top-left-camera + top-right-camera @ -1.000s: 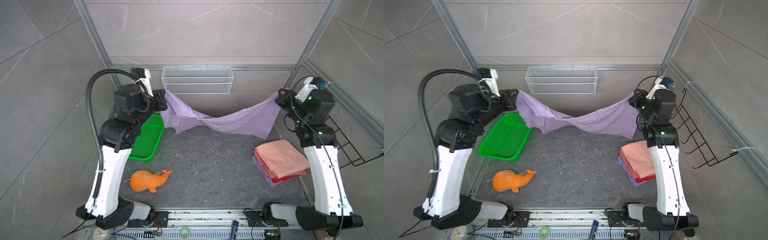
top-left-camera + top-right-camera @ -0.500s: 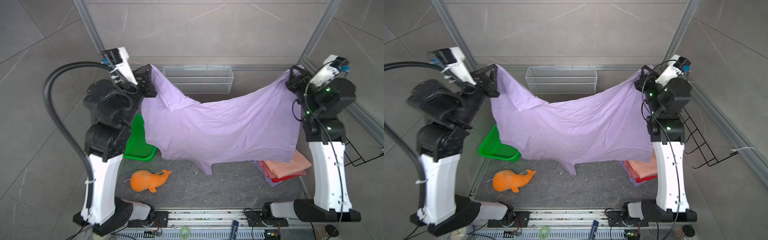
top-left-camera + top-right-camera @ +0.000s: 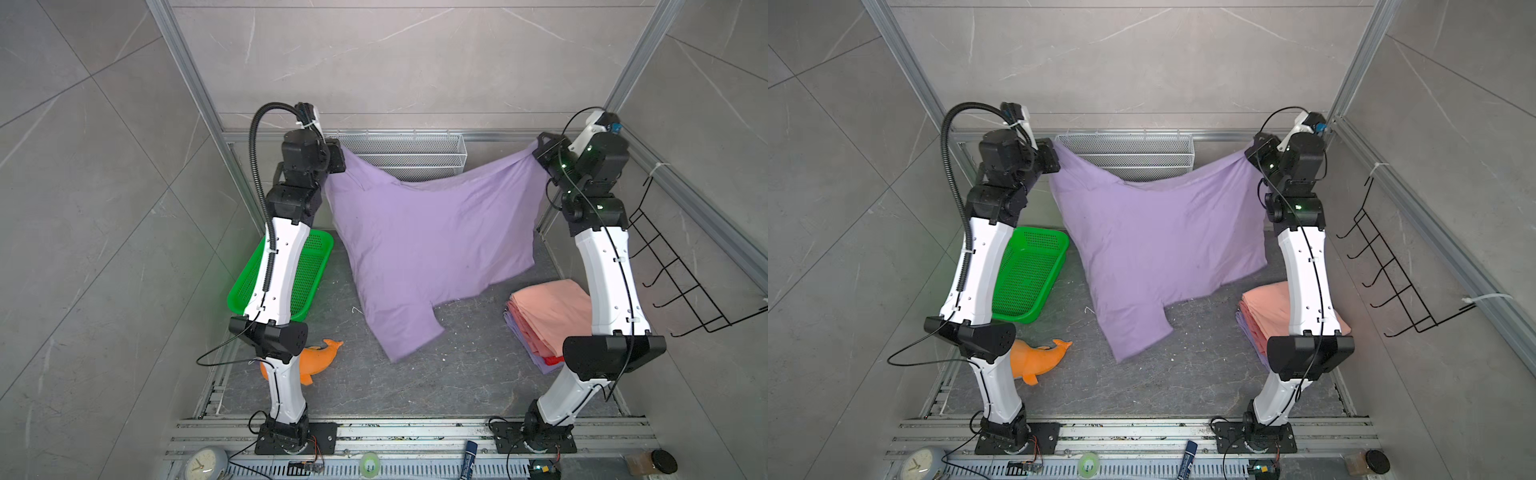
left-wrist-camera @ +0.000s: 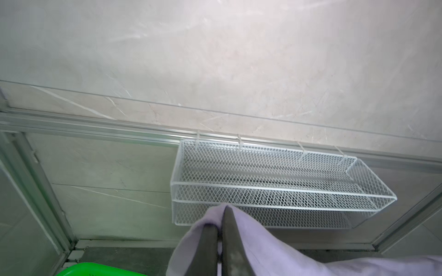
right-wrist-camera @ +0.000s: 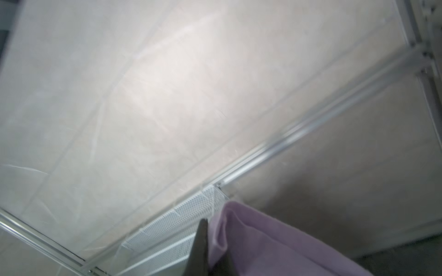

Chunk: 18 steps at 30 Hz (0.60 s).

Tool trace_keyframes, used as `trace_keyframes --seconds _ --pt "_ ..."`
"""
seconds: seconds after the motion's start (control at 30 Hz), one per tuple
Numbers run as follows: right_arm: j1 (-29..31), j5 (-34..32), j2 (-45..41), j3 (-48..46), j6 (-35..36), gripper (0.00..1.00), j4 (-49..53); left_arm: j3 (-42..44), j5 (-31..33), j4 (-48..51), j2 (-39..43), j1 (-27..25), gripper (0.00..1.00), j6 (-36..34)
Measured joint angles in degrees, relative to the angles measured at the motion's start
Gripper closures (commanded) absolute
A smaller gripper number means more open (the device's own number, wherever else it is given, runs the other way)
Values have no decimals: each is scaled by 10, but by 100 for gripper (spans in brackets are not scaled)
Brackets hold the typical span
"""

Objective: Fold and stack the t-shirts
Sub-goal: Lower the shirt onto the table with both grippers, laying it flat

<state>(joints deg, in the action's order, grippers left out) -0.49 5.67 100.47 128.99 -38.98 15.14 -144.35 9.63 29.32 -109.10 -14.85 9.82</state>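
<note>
A lilac-purple t-shirt (image 3: 428,249) (image 3: 1163,249) hangs spread between my two grippers in front of the back wall. Its lower end, with one sleeve, hangs above the grey mat. My left gripper (image 3: 341,160) (image 4: 220,217) is shut on the shirt's upper left corner, with cloth bunched over its fingers. My right gripper (image 3: 538,151) (image 5: 210,227) is shut on the upper right corner. At the right of the mat lies a stack of folded t-shirts (image 3: 548,307) (image 3: 1266,307), salmon-pink on top, with red (image 3: 550,359) and lilac edges below. My right arm partly hides the stack.
A green perforated basket (image 3: 309,270) sits at the left behind my left arm. An orange plush dolphin (image 3: 320,359) lies in front of it. A white mesh basket (image 3: 407,153) hangs on the back wall, and a black wire rack (image 3: 673,270) on the right wall.
Both grippers moved the shirt toward the back wall and are still high up. The shirt's lower end still hangs above the mat.
</note>
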Motion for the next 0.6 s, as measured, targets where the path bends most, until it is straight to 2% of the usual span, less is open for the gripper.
trace_keyframes --seconds 0.1,0.2,0.33,0.47,0.6 --pt "0 12 -48 -5 16 100 9 104 -8 -16 111 7 100 0" --pt "0 12 -128 -75 39 100 21 215 -10 -24 239 3 100 0" --pt "0 3 -249 -234 61 100 41 332 -7 -3 374 0 100 19" --pt "0 -1 -326 -427 58 100 59 488 -3 66 463 1 100 86" --pt "0 8 -328 -614 41 100 72 747 -43 103 498 1 100 192"
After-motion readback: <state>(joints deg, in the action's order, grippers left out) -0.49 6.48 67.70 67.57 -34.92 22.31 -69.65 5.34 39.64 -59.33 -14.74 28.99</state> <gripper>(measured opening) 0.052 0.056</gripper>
